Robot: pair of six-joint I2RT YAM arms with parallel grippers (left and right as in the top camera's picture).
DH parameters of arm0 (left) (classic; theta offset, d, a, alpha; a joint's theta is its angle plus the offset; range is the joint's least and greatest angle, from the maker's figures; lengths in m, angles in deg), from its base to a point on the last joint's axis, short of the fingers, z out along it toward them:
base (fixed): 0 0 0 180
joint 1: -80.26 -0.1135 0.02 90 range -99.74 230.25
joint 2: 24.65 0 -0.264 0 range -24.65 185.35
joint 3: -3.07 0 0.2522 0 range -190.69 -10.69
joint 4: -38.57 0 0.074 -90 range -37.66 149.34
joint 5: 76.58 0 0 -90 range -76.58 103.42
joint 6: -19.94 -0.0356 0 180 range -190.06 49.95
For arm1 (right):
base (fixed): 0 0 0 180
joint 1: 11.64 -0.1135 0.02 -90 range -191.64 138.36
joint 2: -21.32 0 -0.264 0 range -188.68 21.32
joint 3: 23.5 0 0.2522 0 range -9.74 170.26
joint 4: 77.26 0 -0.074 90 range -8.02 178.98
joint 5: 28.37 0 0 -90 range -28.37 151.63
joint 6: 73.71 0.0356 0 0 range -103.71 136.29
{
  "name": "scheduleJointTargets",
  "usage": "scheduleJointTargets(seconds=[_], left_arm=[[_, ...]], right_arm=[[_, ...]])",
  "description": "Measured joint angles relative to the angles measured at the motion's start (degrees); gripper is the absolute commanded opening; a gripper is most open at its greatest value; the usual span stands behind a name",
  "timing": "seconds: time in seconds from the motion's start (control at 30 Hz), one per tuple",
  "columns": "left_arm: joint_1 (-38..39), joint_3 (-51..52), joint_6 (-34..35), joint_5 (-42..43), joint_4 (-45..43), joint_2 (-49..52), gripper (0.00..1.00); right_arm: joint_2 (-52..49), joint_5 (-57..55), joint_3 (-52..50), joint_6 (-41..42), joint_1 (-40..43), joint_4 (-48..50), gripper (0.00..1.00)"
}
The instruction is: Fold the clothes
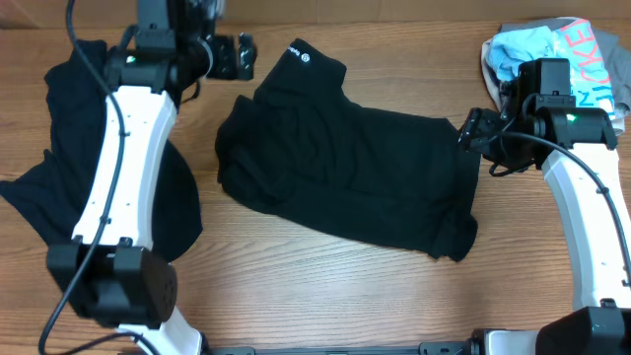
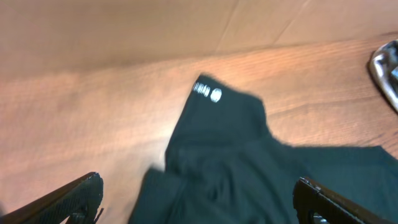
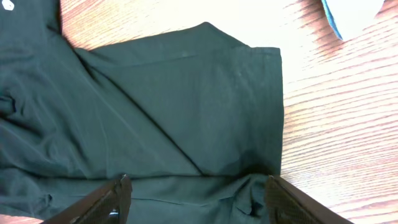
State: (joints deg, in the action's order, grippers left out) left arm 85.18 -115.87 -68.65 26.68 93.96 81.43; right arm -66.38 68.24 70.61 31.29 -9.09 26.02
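My left pincer (image 2: 199, 196) hangs wide open, empty, above the collar end of the black garment (image 1: 345, 168) lying crumpled mid-counter (image 1: 296, 286). My right pincer (image 3: 198, 199) is spread open, empty, over its right edge. Another black garment (image 1: 59, 79) lies far left.

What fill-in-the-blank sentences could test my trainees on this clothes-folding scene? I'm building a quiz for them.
1. The black garment in the middle lies on a ____ table.
2. The small mark on its sleeve is ____.
3. Both the left gripper and the right gripper have their jaws ____.
4. The colourful clothes pile sits nearest the ____ arm.

Missing words: wooden; white; open; right
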Motion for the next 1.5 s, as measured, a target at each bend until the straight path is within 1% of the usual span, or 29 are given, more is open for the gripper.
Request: scheduleJointTargets(seconds=[0.1, 0.17, 0.3, 0.43, 0.5, 0.6, 0.73, 1.17, 1.27, 1.33, 1.47, 1.5], left_arm=[[1.1, -3.8, -0.4, 0.3, -3.5, 5.7, 1.0], [1.5, -6.1, -0.6, 0.6, -5.1, 11.3, 1.0], [2.5, -12.5, -1.6, 0.6, -7.2, 24.6, 1.0], [3.2, -19.2, -2.1, 0.3, -8.0, 34.2, 1.0], [3.7, -22.0, -2.5, -0.3, -9.0, 37.3, 1.0], [4.5, -24.8, -3.1, -1.0, -11.5, 40.1, 1.0], [5.5, -26.2, -3.3, -1.7, -15.0, 42.0, 0.98], [5.9, -26.3, -3.5, -5.4, -23.8, 48.5, 0.93], [5.9, -26.3, -3.5, -5.9, -25.8, 48.9, 0.88], [5.9, -26.4, -3.6, -6.1, -26.8, 49.3, 0.82], [5.9, -26.5, -4.2, -6.5, -27.5, 50.7, 0.61], [5.9, -26.7, -4.3, -6.5, -27.4, 50.8, 0.52]], right_arm=[[0.0, 0.0, 0.0, -1.2, 0.0, 0.0, 0.73], [0.0, 0.0, 0.0, -1.9, 0.0, -0.2, 0.73], [0.0, 0.0, 0.0, -2.4, 0.0, -0.9, 0.73], [0.0, 0.0, 0.0, -2.8, 0.0, -1.5, 0.73], [0.0, 0.0, 0.0, -2.8, 0.0, -2.0, 0.73], [0.0, 0.0, 0.0, -3.0, 0.0, -2.3, 0.73], [0.0, 0.0, 0.0, -3.0, 0.0, -2.2, 0.73], [0.0, 0.0, 0.0, -3.1, 0.0, -1.9, 0.73], [0.0, 0.0, 0.0, -3.0, 0.0, -1.6, 0.73], [0.0, 0.0, 0.0, -3.0, 0.0, -1.6, 0.73], [0.0, 0.0, 0.0, -3.0, 0.0, -1.2, 0.73], [0.0, 0.0, 0.0, -3.0, 0.0, -1.1, 0.73]])
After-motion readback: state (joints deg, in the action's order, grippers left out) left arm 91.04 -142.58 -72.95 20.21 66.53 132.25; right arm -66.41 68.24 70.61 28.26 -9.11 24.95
